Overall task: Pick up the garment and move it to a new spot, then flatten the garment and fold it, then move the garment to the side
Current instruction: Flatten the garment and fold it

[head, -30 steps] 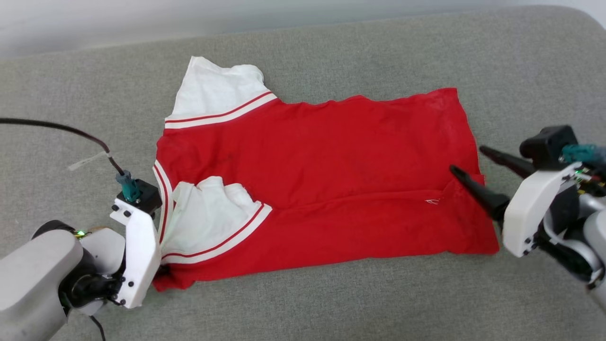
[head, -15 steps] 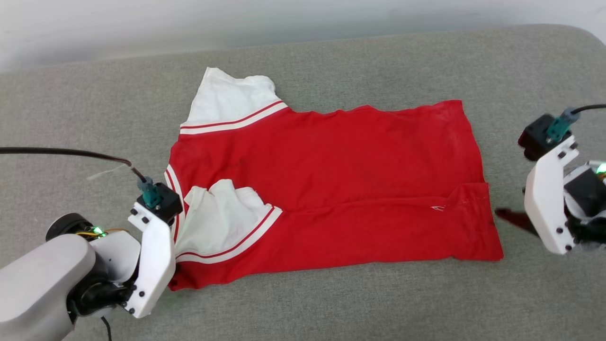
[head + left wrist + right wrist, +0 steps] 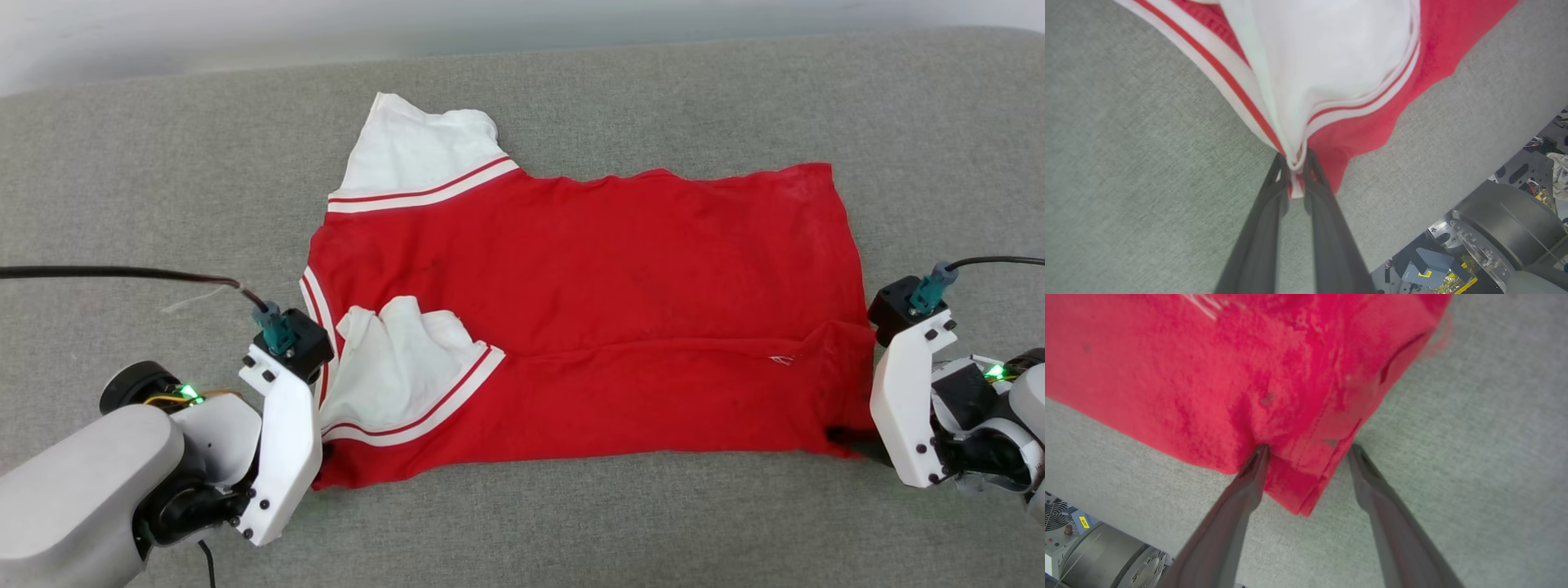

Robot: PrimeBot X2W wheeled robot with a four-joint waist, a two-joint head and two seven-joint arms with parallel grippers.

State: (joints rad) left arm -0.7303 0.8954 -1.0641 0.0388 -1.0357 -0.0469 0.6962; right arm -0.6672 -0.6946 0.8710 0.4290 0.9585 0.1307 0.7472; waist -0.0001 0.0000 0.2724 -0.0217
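The garment [image 3: 588, 318], a red T-shirt with white sleeves and striped trim, lies spread on the grey cushion with its near long edge folded over; no print shows. At its near left corner my left gripper [image 3: 1295, 163] is shut on the white sleeve and striped trim. In the head view that gripper [image 3: 322, 451] is hidden under its white mount. My right gripper [image 3: 1306, 451] stands open, its two fingers straddling the near right corner of the garment [image 3: 1290, 416], one finger pressing the red cloth. In the head view one dark fingertip [image 3: 849, 439] touches that corner.
The grey cushion [image 3: 571, 523] runs wide on all sides of the shirt, its far edge meeting a pale wall. Past the near edge of the cushion [image 3: 1412, 163], the robot's base [image 3: 1506, 228] and floor clutter show below.
My left gripper has shut on the sleeve corner. My right gripper, still open, swung down from the right hem to the near right corner. The head camera shifted, so the whole picture moved.
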